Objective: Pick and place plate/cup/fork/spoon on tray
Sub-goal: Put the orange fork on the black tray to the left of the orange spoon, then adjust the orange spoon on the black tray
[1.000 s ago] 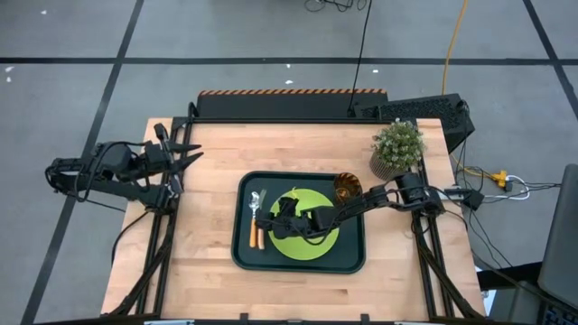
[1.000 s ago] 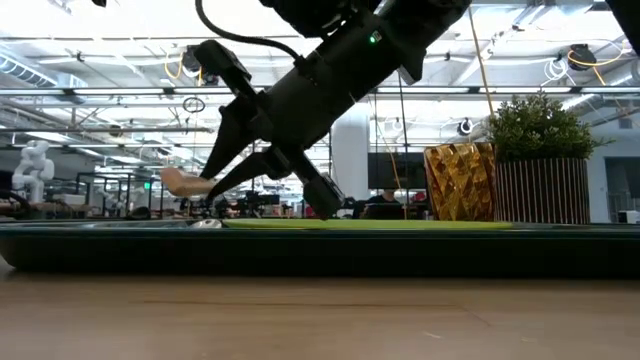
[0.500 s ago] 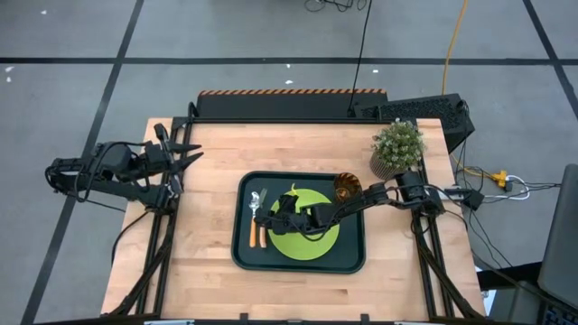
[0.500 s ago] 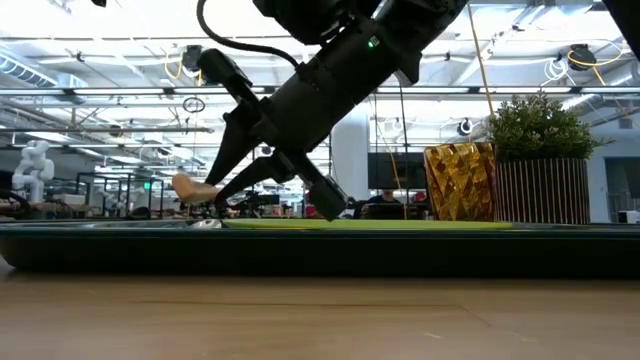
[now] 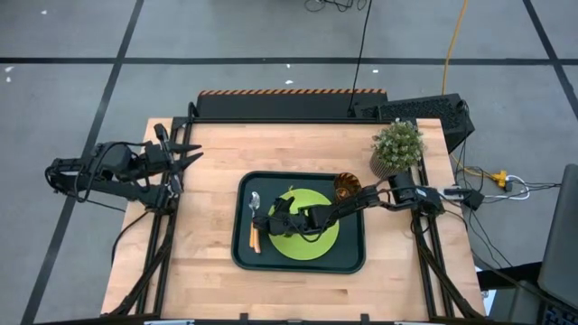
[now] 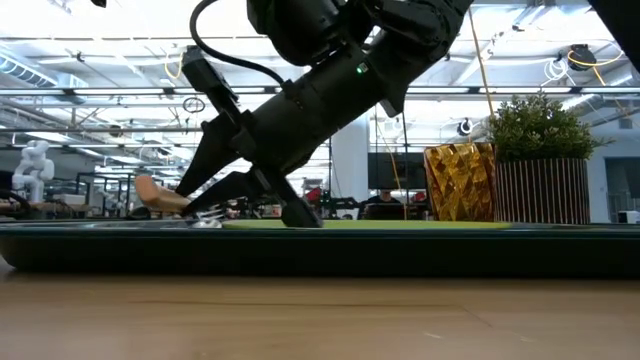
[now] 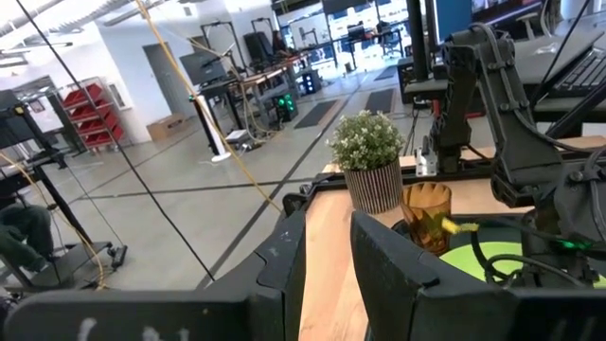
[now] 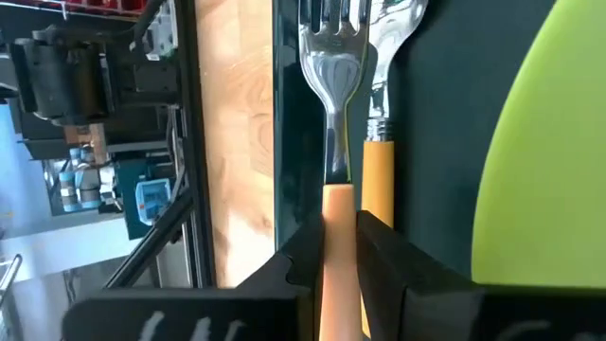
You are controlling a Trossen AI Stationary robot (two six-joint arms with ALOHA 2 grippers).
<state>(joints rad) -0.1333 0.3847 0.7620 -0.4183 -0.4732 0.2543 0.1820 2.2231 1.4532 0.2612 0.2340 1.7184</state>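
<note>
Orange-handled fork (image 8: 333, 142) pinched in our right gripper (image 8: 339, 248), low over tray (image 5: 352, 257) left of frame centre, beside spoon (image 8: 388, 57). Final placing step; next we release, lift clear. Left gripper (image 5: 185, 153) parked upper left, fingers narrowly apart, empty.

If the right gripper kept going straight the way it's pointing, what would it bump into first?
Probably the tray rim. The right gripper holds the fork by its handle, beside the spoon, pointing across it toward the tray's left edge.

Fork (image 8: 333, 57) – shiny metal tines, matt orange handle; wooden table (image 5: 217, 153).
</note>
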